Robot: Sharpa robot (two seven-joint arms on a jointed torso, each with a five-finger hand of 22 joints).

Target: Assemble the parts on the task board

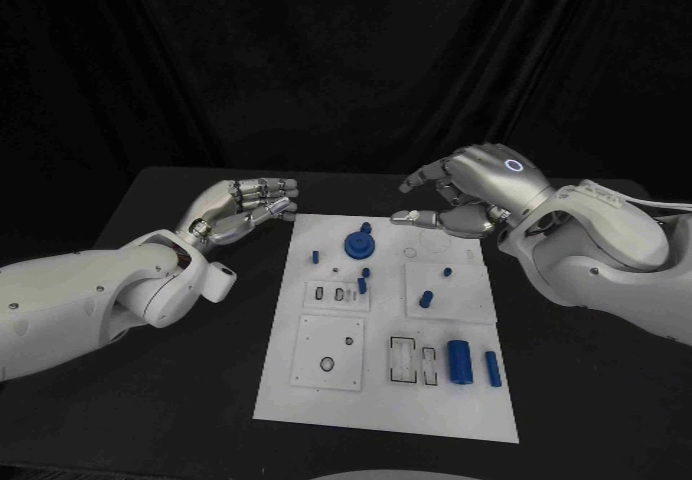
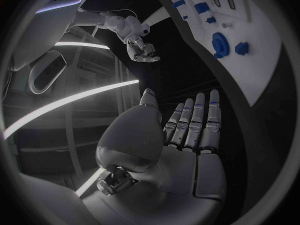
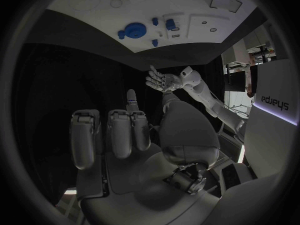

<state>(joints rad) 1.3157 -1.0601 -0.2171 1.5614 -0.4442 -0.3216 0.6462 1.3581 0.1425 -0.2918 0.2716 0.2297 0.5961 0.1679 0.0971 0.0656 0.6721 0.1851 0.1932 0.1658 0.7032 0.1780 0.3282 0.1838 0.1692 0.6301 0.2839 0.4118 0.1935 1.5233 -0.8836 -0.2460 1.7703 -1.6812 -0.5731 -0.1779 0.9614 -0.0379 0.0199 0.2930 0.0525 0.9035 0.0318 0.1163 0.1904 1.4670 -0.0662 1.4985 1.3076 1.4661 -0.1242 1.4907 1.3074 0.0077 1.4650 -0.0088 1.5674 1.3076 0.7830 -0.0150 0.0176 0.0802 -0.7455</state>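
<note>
In the left wrist view, the left hand [image 2: 187, 135] holds nothing.

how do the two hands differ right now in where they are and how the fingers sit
The left hand lies off the task board's left edge over the black table, while the right hand hangs at the board's far right corner. The left hand's fingers stretch out fairly straight; the right hand's curl downward, more bent. Both are silver and hold nothing.
</note>
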